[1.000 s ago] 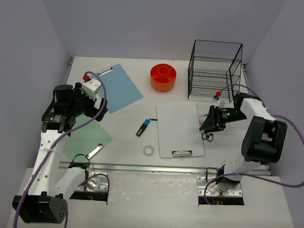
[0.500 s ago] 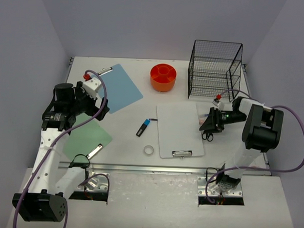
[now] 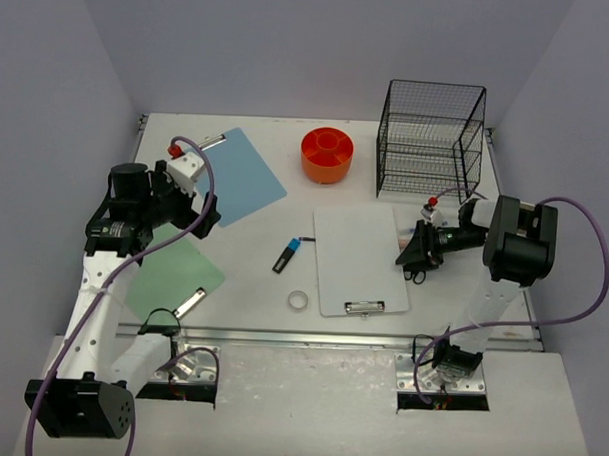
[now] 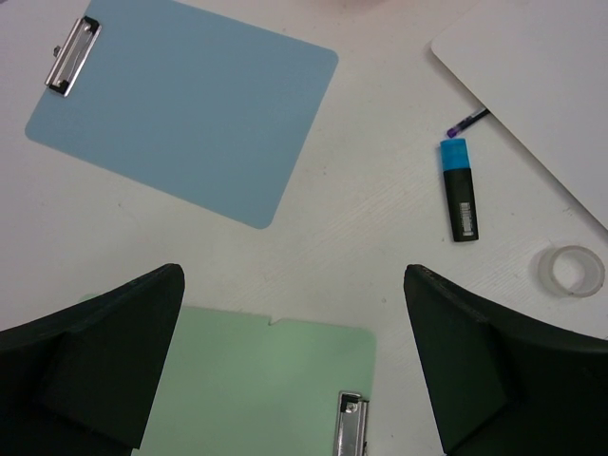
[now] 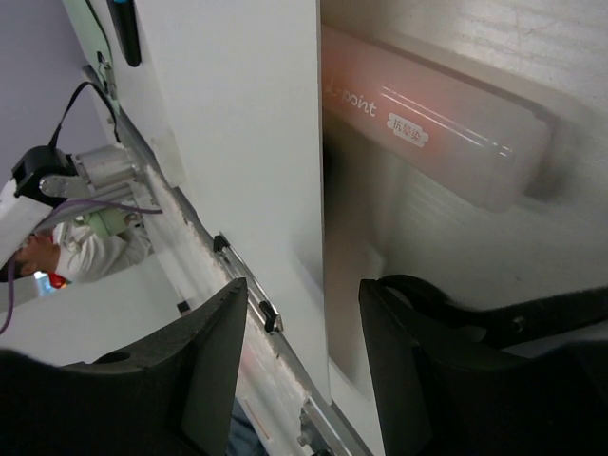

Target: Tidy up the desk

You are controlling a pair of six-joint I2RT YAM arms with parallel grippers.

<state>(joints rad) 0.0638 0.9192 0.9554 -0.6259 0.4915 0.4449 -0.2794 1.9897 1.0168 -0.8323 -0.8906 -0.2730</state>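
The white desk holds a blue clipboard, a green clipboard and a white clipboard. A blue-and-black highlighter and a tape roll lie between them. My left gripper hangs open high above the green clipboard's top edge, holding nothing. My right gripper is low and turned sideways, open, with the white clipboard's right edge between its jaws. Black scissors lie by its right finger, and a pink pen lies just ahead.
An orange round organizer stands at the back centre. A black wire rack stands at the back right, just behind the right arm. A metal rail runs along the front edge. Lavender walls enclose the desk.
The right arm's elbow has swung back toward the rack, and its gripper has dropped to just above the desk. The left arm has barely moved; its gripper stays open.
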